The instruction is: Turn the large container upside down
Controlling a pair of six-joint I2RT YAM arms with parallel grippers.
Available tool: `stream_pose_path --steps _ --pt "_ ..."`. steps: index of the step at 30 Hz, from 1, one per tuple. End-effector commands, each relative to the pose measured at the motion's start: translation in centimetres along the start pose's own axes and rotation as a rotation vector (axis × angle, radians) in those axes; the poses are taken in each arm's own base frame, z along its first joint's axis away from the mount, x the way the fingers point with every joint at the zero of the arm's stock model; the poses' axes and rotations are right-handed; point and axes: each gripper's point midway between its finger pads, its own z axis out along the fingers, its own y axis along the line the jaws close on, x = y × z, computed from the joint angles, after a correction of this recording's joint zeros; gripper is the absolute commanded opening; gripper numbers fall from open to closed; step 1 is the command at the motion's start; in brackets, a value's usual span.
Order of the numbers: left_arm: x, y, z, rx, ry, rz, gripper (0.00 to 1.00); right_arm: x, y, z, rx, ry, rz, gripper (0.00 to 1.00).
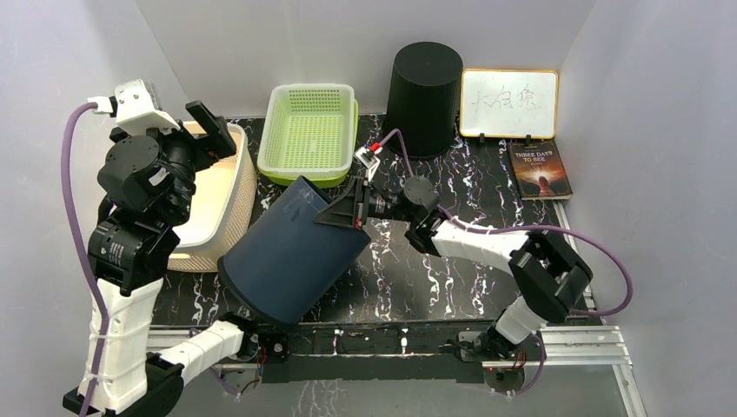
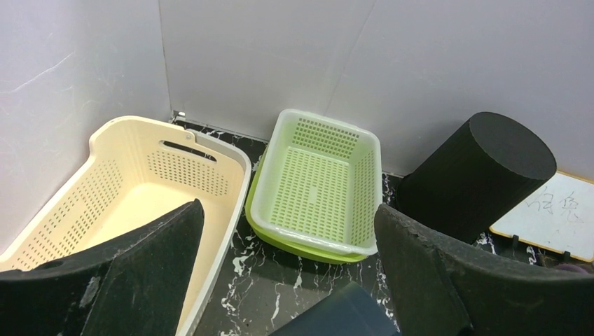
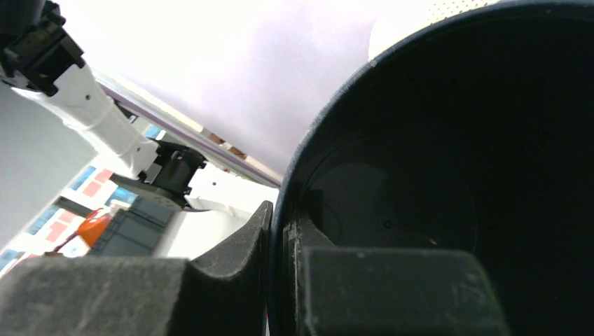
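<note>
At container (image 1: 287, 256) rim — right claw (image 1: 341, 211), outstretched

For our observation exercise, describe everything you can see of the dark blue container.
The dark blue container is a large round bin, smooth and plastic-looking, its inside dark and seemingly empty. It sits tilted over the table, mouth toward the far right, closed end toward the near left. The right gripper pinches its rim, one of the fingers inside, the other outside. Whether it touches the table is unclear.
</note>
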Motion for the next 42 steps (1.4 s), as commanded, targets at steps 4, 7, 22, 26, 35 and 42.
stream_pose_path --steps 4,7,22,26,35,42 --pt "-0.8 -0.3 -0.2 0.018 -0.003 0.015 0.90 -4.8 7.3 -4.7 -0.388 -0.289 -0.058 0.00" --pt "-0.9 -0.4 -0.2 0.021 -0.004 0.018 0.90 -4.4 5.5 -6.0 -0.389 -0.307 0.007 0.00" --pt "-1.9 -1.9 1.2 0.042 0.018 0.042 0.88 -6.3 3.3 -7.1 -0.377 -0.462 0.211 0.00" --pt "-1.8 -2.3 1.5 0.051 0.038 0.048 0.88 -6.6 2.8 -6.5 -0.393 -0.475 0.290 0.00" --pt "-1.5 -2.4 2.0 0.040 0.055 0.060 0.88 -5.6 -0.9 -4.5 -0.353 -0.429 0.360 0.00" --pt "-1.2 -2.1 2.2 0.020 0.064 0.079 0.88 -6.3 -6.9 -9.4 -0.182 -0.468 0.416 0.00"
